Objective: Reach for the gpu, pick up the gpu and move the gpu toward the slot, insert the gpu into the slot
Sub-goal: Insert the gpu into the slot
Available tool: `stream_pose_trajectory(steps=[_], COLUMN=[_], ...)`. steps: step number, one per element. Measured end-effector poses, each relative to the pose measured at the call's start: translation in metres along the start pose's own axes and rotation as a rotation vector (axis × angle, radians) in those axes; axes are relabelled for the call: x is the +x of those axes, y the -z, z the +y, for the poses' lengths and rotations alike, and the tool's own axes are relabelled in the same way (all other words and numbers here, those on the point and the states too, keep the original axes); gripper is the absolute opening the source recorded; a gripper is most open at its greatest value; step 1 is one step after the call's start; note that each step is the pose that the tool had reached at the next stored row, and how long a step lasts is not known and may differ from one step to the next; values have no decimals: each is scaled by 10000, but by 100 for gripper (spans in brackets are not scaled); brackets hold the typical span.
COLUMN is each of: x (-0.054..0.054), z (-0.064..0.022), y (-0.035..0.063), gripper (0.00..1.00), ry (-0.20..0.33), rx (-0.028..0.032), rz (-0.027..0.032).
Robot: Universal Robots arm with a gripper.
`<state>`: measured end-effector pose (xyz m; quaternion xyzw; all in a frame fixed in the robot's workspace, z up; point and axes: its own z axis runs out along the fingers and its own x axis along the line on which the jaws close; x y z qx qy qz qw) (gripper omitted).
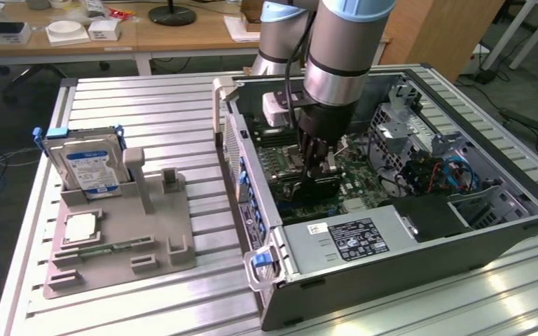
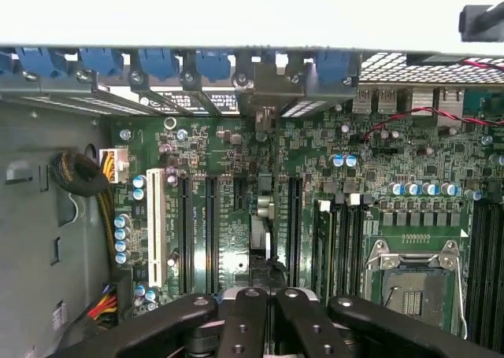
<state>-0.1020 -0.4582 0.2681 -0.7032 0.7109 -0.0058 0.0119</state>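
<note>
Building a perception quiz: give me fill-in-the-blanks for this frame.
1. The pincer grips the gpu inside the open computer ___.
2. The hard drive stands on the exterior view's ___.
3. The motherboard under the pincer is coloured ___.
Missing words: case; left; green.

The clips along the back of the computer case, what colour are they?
Blue clips, clearest in the wrist view.
</note>
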Motion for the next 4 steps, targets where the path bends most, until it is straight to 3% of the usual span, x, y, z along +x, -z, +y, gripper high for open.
stream_pose_trajectory(steps=[4], x=[0], z=[0], y=[0], gripper=[10], ry=[1], rx=[0], rz=[0])
